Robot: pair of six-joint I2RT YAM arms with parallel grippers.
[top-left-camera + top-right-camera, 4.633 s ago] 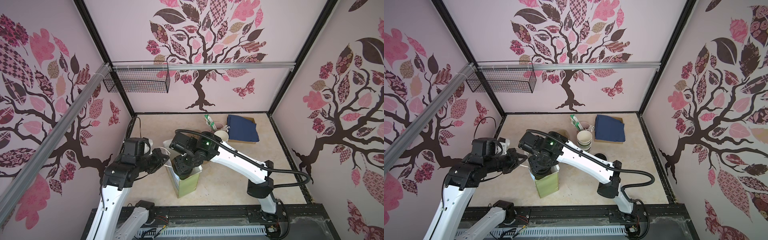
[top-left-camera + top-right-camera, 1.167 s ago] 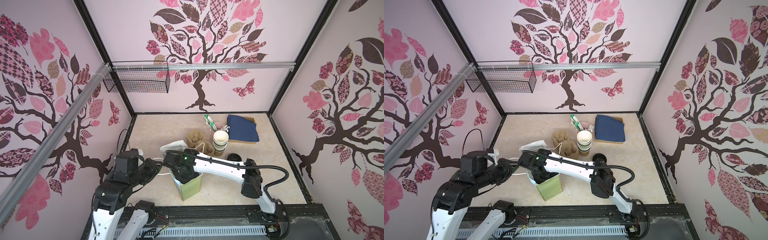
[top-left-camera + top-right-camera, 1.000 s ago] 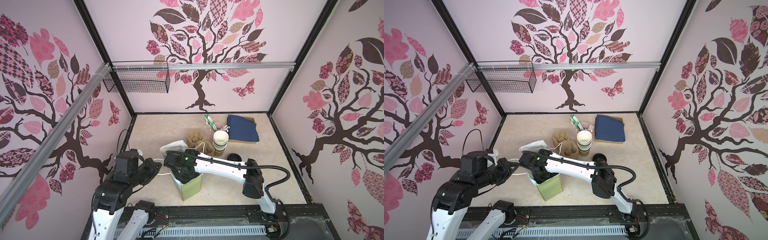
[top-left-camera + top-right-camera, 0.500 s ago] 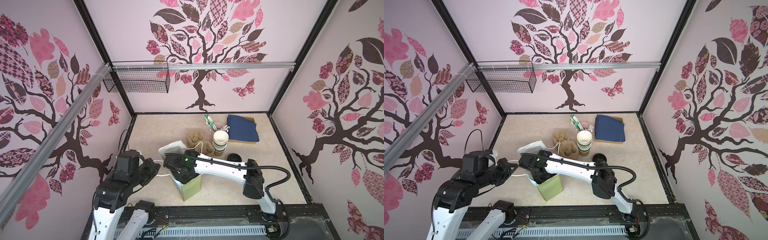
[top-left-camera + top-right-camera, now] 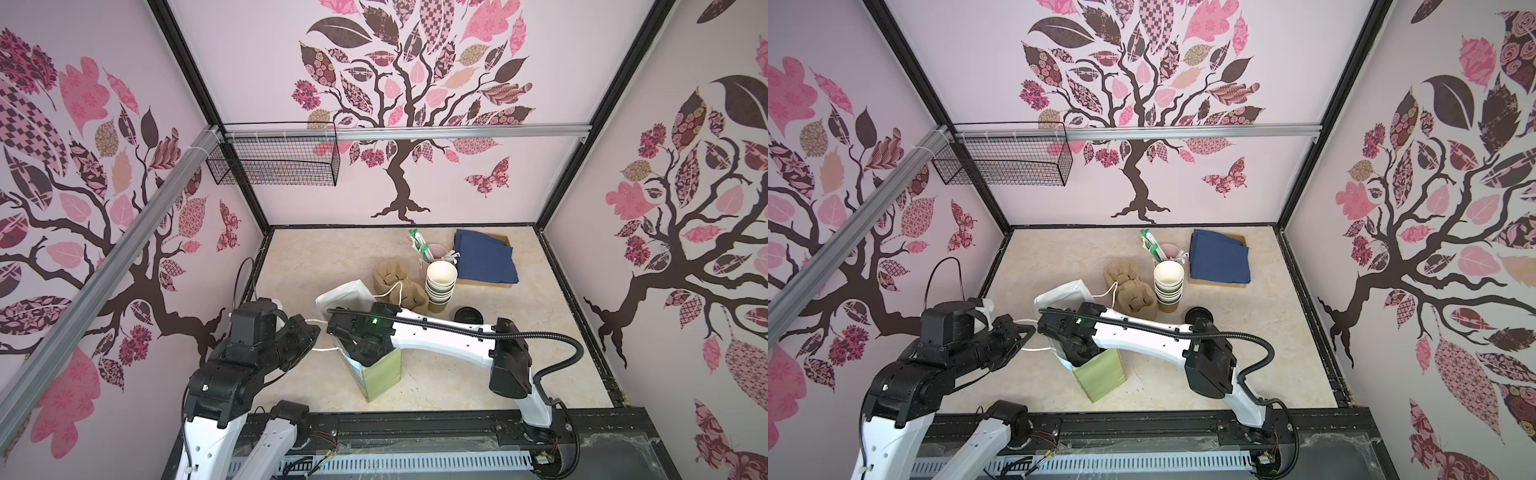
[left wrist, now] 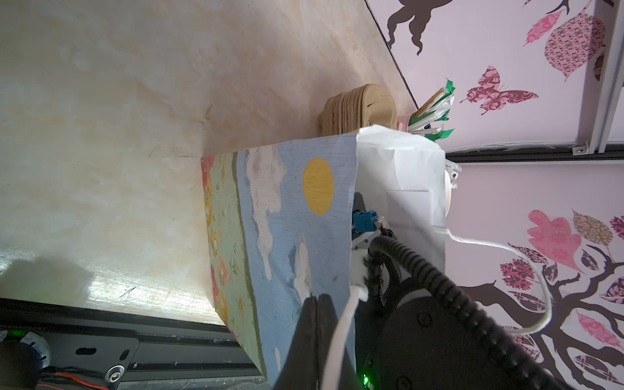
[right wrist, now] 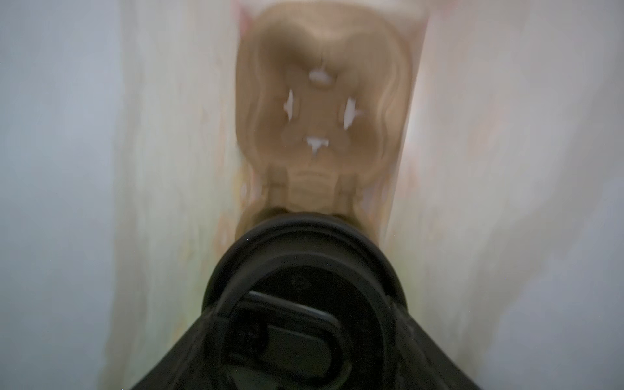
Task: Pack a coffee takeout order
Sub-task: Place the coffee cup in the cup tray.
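The pale green paper bag stands near the table's front edge with its mouth held wide. My right gripper is down inside it and hidden in both top views. Its fingers sit either side of the black lid of the cup, which rests in a tan carrier between the bag's walls. My left gripper is shut beside the bag's blue painted face. The white handle runs taut along its finger. Navy napkins lie at the back right.
A stack of spare tan carriers, a stack of lidless cups and a loose black lid stand just behind the bag. A pink cup of stirrers is further back. A wire basket hangs on the back left wall.
Over the last seconds my right arm has sunk into the bag and my left arm has drawn back a little. In the last half second almost nothing moves but my right gripper.
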